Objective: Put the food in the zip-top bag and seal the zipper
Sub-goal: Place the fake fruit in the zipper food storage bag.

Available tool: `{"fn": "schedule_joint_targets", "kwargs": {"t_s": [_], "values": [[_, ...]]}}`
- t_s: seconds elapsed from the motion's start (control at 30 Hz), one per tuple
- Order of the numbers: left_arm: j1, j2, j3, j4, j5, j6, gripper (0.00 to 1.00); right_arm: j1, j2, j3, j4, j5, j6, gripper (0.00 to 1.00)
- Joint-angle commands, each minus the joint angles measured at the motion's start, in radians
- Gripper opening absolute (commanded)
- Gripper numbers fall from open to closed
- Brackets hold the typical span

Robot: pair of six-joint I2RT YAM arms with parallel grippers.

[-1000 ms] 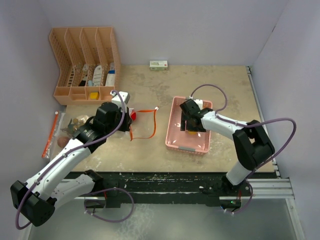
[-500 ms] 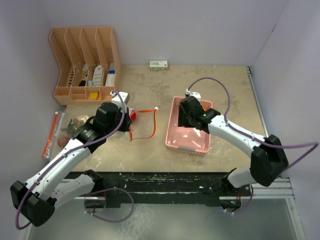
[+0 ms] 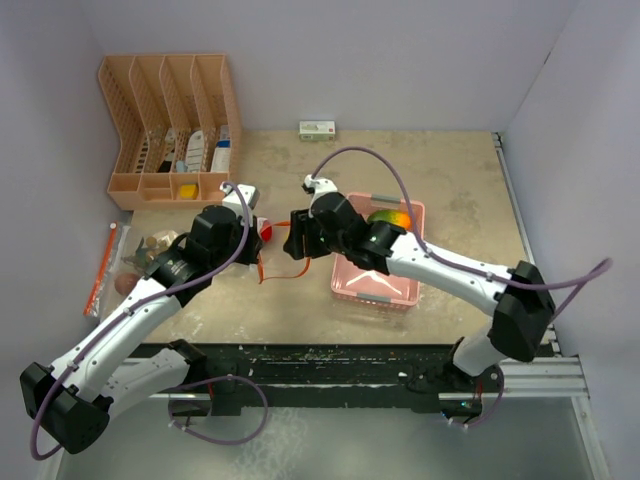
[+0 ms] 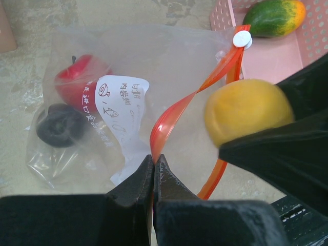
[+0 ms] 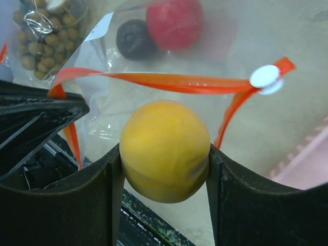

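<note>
The clear zip-top bag (image 4: 128,56) lies on the table with its orange zipper (image 4: 174,115) open. A red apple (image 4: 77,82) and a dark ball (image 4: 59,125) are inside it. My left gripper (image 4: 154,159) is shut on the zipper strip and holds the mouth up. My right gripper (image 5: 164,154) is shut on the yellow lemon (image 5: 165,148), just above the bag's mouth (image 3: 285,250). The green-orange mango (image 3: 390,218) lies in the pink basket (image 3: 350,285). The cluster of tan balls (image 5: 46,38) and a brown ball (image 3: 124,284) lie left of the bag.
An orange file rack (image 3: 170,130) stands at the back left. A small box (image 3: 317,129) lies at the back edge. A long orange-striped packet (image 3: 103,265) lies at the far left. The zipper's white slider (image 5: 265,77) sits at the bag's right end.
My right gripper has lifted the lemon out of the pink basket and carried it left to the bag's mouth. The mango is now uncovered. My left arm has not moved.
</note>
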Motion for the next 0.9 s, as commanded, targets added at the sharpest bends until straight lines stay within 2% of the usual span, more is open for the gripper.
{"fn": "schedule_joint_targets", "kwargs": {"t_s": [0.0,0.1,0.2,0.23,0.43,0.5,0.57,0.63,0.87], "values": [[0.003,-0.014,0.038,0.026,-0.001,0.005,0.00,0.012,0.067,0.066,0.090,-0.044,0.000,0.58],[0.003,-0.012,0.039,0.026,0.001,0.004,0.00,0.012,0.086,0.083,0.102,-0.022,-0.009,0.82],[0.003,-0.008,0.038,0.026,0.005,0.004,0.00,0.012,0.065,0.081,0.086,0.002,-0.018,0.96],[0.003,-0.008,0.036,0.027,0.004,0.005,0.00,0.012,0.051,0.071,0.084,0.009,-0.020,0.97],[0.003,0.003,0.031,0.041,0.011,0.005,0.00,0.011,-0.074,0.003,-0.044,0.094,0.024,0.99],[0.003,0.003,0.031,0.045,0.013,0.006,0.00,-0.002,-0.106,-0.016,-0.127,0.200,0.053,0.99],[0.003,0.002,0.031,0.047,0.013,0.007,0.00,-0.079,-0.112,-0.020,-0.235,0.260,0.099,1.00],[0.003,0.004,0.031,0.049,0.015,0.011,0.00,-0.182,-0.117,-0.044,-0.277,0.247,0.118,0.99],[0.003,0.005,0.033,0.041,0.025,0.023,0.00,-0.394,-0.103,-0.117,-0.174,0.285,0.177,1.00]]}}
